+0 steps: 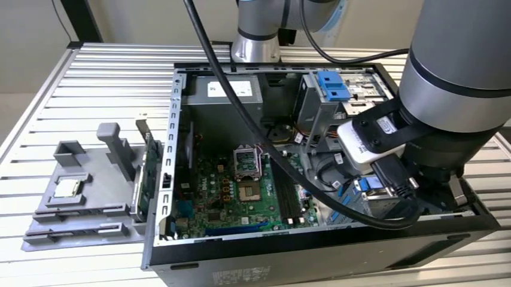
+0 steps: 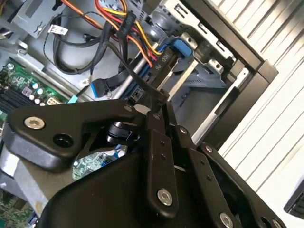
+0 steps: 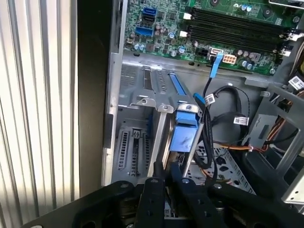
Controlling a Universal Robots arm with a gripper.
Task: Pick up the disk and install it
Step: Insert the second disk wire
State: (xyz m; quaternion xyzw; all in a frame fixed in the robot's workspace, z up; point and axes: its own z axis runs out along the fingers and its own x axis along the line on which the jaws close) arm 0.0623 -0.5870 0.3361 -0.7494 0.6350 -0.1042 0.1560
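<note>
Disk (image 3: 183, 135) — cables (image 3: 223, 114) just beside

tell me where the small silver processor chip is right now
In the exterior view, the processor chip lies on the grey tray at the exterior view's left, outside the open computer case, on the slatted table.

Disk standing on edge in the drive bay

The flat silver metal hard drive with a blue plastic rail frame (image 3: 183, 135) is seen edge-on in the first wrist view, upright in the grey metal drive bay (image 3: 133, 142) at a corner of the open computer case (image 3: 114, 95). Its blue frame end faces the camera. In the second wrist view the blue rail (image 2: 180, 46) sits among the bay's metal brackets. Its label is hidden.
</note>
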